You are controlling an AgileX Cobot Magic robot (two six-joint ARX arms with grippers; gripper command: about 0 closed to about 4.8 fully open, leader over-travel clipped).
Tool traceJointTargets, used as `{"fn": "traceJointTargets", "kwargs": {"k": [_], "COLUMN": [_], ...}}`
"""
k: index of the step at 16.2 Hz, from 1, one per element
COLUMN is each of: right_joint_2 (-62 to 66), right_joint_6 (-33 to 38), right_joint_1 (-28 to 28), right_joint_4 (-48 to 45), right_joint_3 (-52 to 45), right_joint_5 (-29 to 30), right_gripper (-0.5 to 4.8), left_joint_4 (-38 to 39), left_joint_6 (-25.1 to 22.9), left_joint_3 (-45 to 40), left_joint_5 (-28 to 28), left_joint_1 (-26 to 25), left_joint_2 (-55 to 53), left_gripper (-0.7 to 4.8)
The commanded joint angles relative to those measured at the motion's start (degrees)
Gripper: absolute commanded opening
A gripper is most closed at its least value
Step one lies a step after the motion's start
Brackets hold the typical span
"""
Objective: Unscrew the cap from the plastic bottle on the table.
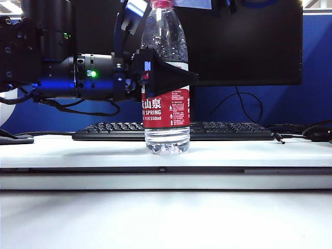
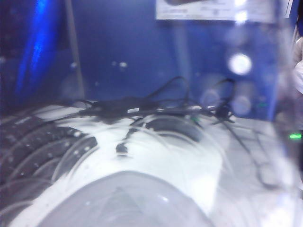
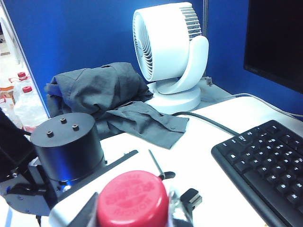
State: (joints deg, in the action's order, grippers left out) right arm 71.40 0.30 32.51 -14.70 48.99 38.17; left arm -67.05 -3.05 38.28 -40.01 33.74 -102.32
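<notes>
Bottle [image 1: 166,78], clear plastic with red label, upright on white bench [image 1: 166,153] just before black keyboard [image 1: 174,130]; red cap [image 1: 162,4] still on neck at top edge of exterior view.

From left: left end effector [image 1: 166,78] reaching in level from left, black fingers clamped around bottle body at label's upper edge, jaws held partly apart by bottle's width. Left wrist view filled by clear ribbed wall pressed close to lens, cables and bench blurred behind.

Further right and above: right end effector [image 3: 135,213] over bottle top, cap [image 3: 133,198] filling lower part of right wrist view between dark fingers. Jaws about a quarter apart; contact with cap likely, fingers mostly cut off by picture edge.

Step in hand, by judgement: body braced, cap grip being settled, no unscrewing evident yet. Next move calls for right jaws letting go of cap, then closing again while left hold steadies bottle.

Contents: little water visible at bottle base, upper part apparently empty; fill level hard to read behind label.
</notes>
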Motion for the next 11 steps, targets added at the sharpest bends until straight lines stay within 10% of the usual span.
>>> {"fn": "traceJointTargets", "kwargs": {"k": [1,4,11], "right_joint_2": [0.5,0.4,-6.2], "right_joint_6": [3.0,3.0,4.6], "right_joint_1": [1.0,1.0,0.8], "right_joint_4": [8.1,8.9,11.0], "right_joint_3": [-0.9,-0.9,-0.9], "right_joint_5": [-0.1,-1.2,-10.3], "right_gripper": [1.18,2.8,2.84], "left_joint_4": [2.3,2.3,2.3], "left_joint_6": [0.1,0.0,0.0], "left_joint_3": [0.2,0.2,0.2], "left_joint_5": [1.3,1.7,4.5], "left_joint_1": [0.2,0.2,0.1], "left_joint_2": [-0.3,-0.3,-0.3], "left_gripper": [2.68,2.68,2.68]}}
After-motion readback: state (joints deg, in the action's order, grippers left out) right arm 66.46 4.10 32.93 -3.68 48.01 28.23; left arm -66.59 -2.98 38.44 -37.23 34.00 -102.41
